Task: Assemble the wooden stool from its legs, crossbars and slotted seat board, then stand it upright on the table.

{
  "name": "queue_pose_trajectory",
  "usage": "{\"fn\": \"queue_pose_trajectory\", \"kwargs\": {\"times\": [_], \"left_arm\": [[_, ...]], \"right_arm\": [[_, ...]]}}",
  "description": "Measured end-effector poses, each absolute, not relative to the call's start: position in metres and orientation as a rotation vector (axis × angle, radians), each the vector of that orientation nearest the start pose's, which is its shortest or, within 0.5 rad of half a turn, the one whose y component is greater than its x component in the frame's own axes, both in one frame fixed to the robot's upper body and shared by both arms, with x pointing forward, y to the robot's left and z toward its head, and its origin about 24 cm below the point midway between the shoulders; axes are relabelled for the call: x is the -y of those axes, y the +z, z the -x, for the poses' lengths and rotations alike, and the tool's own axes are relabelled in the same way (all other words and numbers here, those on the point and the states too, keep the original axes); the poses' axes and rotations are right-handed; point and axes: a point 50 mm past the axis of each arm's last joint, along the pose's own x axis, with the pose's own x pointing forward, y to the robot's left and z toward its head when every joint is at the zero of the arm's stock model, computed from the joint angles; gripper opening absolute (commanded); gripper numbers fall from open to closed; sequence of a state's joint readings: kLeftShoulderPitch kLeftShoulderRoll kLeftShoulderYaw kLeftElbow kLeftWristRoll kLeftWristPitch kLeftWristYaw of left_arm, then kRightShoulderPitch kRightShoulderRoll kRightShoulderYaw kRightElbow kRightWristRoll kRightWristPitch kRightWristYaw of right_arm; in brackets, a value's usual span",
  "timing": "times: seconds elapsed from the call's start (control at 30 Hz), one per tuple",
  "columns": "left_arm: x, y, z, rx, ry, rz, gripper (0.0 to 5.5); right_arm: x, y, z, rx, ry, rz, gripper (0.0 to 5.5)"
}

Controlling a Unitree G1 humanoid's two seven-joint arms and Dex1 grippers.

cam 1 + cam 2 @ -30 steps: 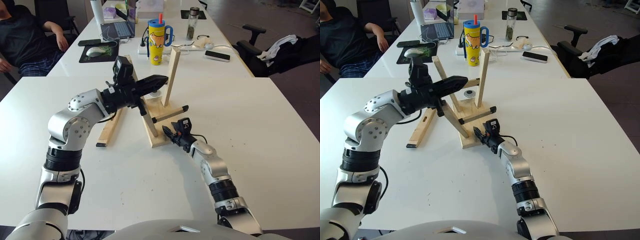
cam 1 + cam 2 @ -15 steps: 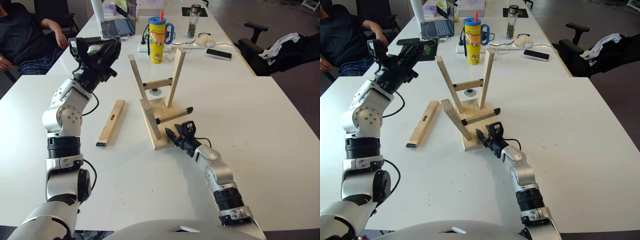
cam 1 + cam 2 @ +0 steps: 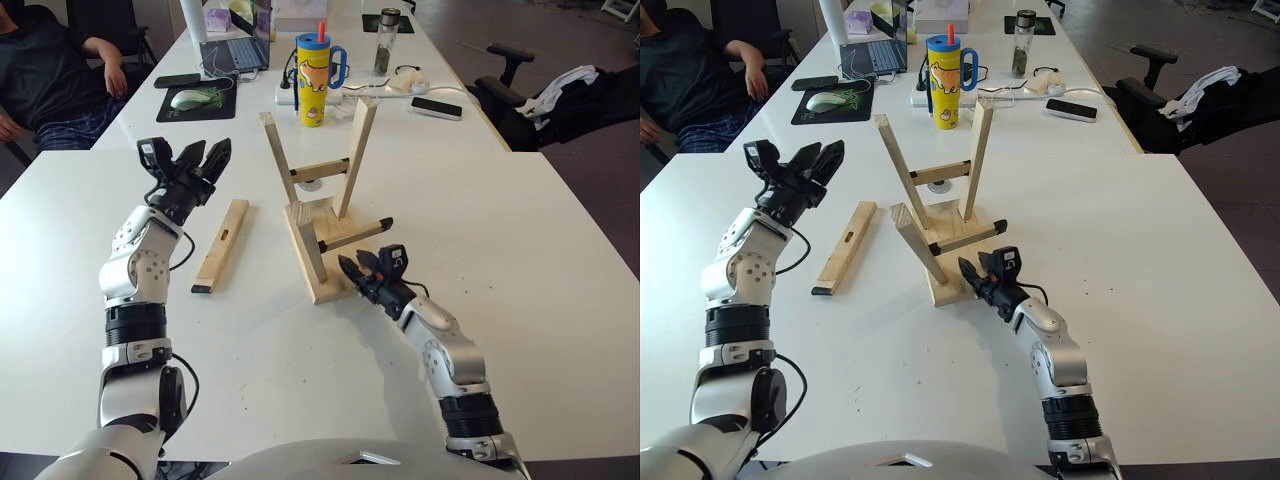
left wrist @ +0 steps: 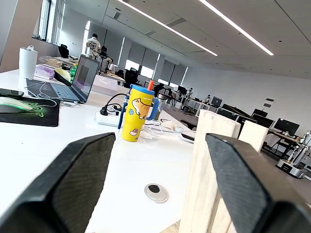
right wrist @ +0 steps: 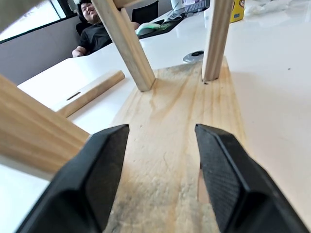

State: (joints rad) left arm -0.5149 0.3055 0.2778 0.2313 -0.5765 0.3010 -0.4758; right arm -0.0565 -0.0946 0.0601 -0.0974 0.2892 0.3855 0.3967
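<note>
1. My left gripper [image 3: 203, 155] has come off the stool's legs, swung back and slightly down, and is now hovering well above the table [image 3: 540, 260], fingers spread and empty. The right gripper [image 3: 358, 270] is staying at the near end of the seat board [image 3: 325, 287].
2. The stool [image 3: 320, 215] is sitting upside down mid-table, board flat, legs up. A loose slotted slat [image 3: 222, 243] is lying just to its left.
3. The right fingers [image 5: 228, 170] are about half open over the board's end, not clamped; I cannot tell whether they are touching.
4. I am judging the wood light and stiff, but the pushed-in joints may be working loose, so I am favouring the board's edge plus a leg [image 3: 277, 160] near its base.
5. I am seeing open room to the right and front for flipping; the slat is crowding the left.
</note>
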Motion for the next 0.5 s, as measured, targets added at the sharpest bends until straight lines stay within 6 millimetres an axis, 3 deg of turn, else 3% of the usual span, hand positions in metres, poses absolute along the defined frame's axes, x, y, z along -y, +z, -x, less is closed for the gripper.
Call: {"fn": "queue_pose_trajectory", "kwargs": {"times": [0.33,0.43,0.5], "left_arm": [[-0.214,0.141,-0.332,0.142,-0.405,0.309,3.69],[-0.229,0.143,-0.331,0.151,-0.342,0.276,3.69],[-0.234,0.143,-0.331,0.148,-0.304,0.245,3.69]], "right_arm": [[0.138,0.053,-0.227,-0.250,0.616,-0.073,2.53],[0.148,0.063,-0.221,-0.244,0.721,0.107,2.53],[0.147,0.063,-0.216,-0.240,0.824,0.323,2.53]]}}
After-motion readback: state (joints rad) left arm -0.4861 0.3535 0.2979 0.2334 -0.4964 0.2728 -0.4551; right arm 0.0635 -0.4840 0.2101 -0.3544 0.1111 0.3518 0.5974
